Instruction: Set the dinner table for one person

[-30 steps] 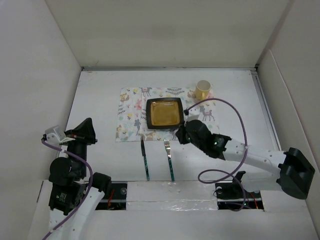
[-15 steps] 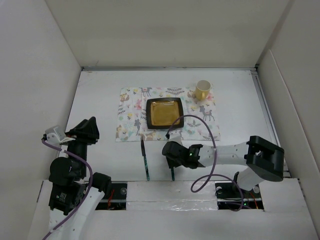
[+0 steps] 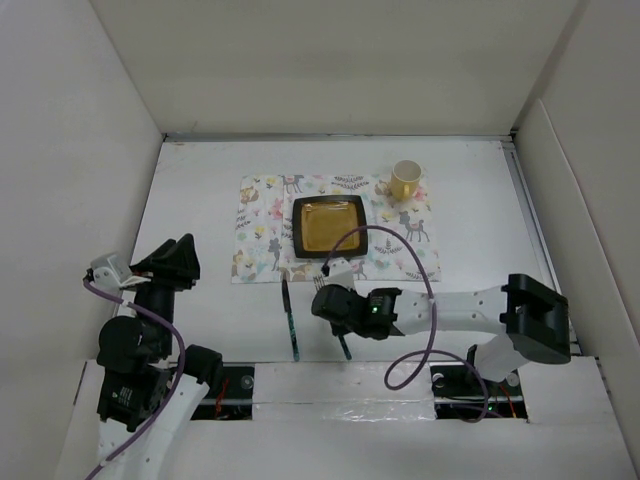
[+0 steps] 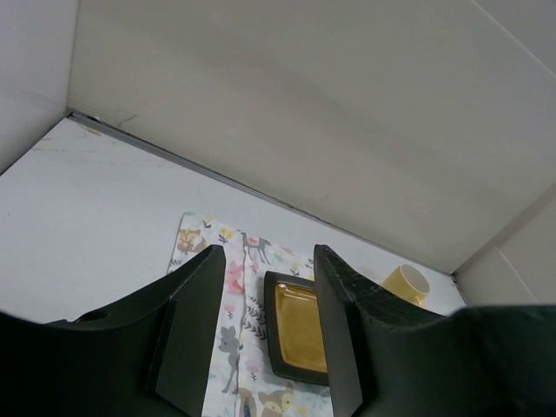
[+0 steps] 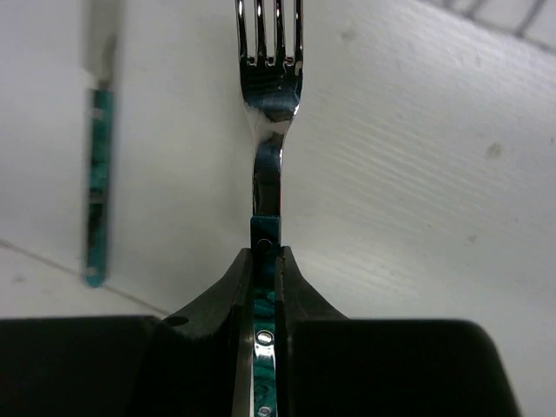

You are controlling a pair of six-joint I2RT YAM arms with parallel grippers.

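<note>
The white dinner table (image 3: 200, 190) carries an animal-print placemat (image 3: 262, 222) with a square black-rimmed yellow plate (image 3: 328, 226) and a yellow cup (image 3: 405, 179). A knife (image 3: 290, 320) with a teal handle lies in front of the placemat. My right gripper (image 3: 336, 302) is shut on the teal handle of a fork (image 3: 344, 348). In the right wrist view the fingers (image 5: 300, 287) pinch the handle, and the fork's tines (image 5: 271, 95) point away, low over the table. My left gripper (image 3: 170, 262) is open and empty at the left, raised.
White panels wall the table on the left, back and right. The knife also shows in the right wrist view (image 5: 100, 174), left of the fork. The left wrist view shows the plate (image 4: 300, 326), the placemat (image 4: 239, 287) and the cup (image 4: 406, 282) ahead.
My right arm swung left and toward the near edge, from the plate's front right corner to the fork, and shut on its handle. The fork's tines shifted slightly left. The left arm barely moved.
</note>
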